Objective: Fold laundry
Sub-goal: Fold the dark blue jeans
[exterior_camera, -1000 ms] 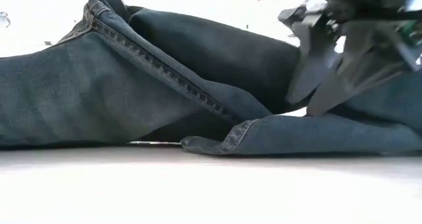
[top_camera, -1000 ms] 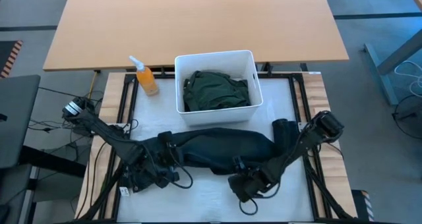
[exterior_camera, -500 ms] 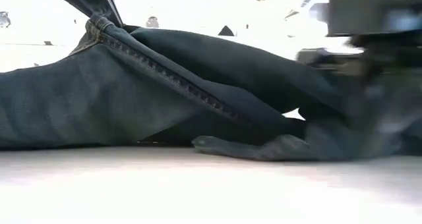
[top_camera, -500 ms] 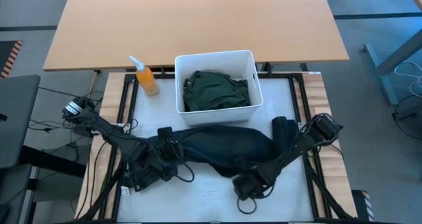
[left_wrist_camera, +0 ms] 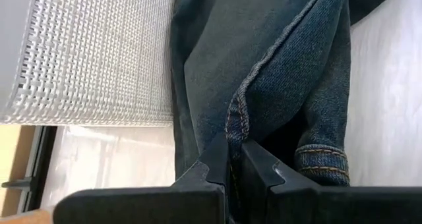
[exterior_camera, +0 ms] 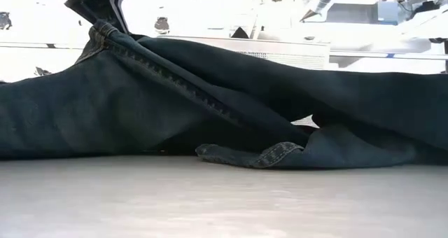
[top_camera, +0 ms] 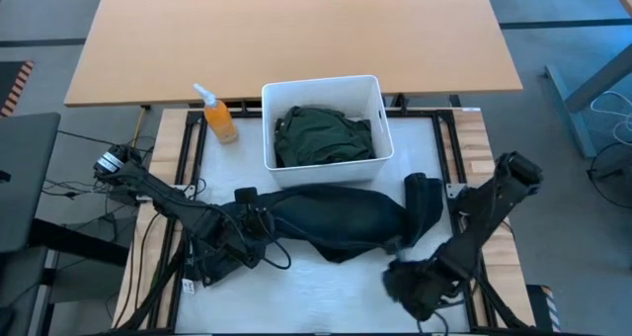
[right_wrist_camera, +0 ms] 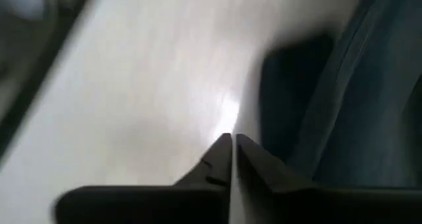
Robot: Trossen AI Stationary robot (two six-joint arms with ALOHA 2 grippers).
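High view: one pair of dark denim trousers [top_camera: 331,220] lies spread across the middle of the frame on the white table [top_camera: 316,296], just below the white bin [top_camera: 269,128], which holds one dark green garment [top_camera: 324,135]. One orange spray bottle [top_camera: 218,117] stands to the bin's left. The left hand [top_camera: 259,227] sits at the trousers' left end; the right hand [top_camera: 410,282] is at lower right, apart from the cloth. Judging by this, folding has barely begun: the trousers are rumpled, no neat fold shows, and the green garment waits in the bin.

Low view: the trousers [exterior_camera: 210,105] fill the frame, one stitched seam running diagonally down from upper left, and one hem cuff [exterior_camera: 276,154] curls onto the table at centre.

Left wrist view: the left hand [left_wrist_camera: 236,159], at bottom centre, is clamped on the trousers [left_wrist_camera: 264,72] at their orange-stitched seam. The bin's mesh wall [left_wrist_camera: 92,53] fills the upper left.

Right wrist view: the right hand [right_wrist_camera: 233,148] has its fingers drawn almost together on nothing, over bare table, with dark denim [right_wrist_camera: 369,99] at the frame's right.
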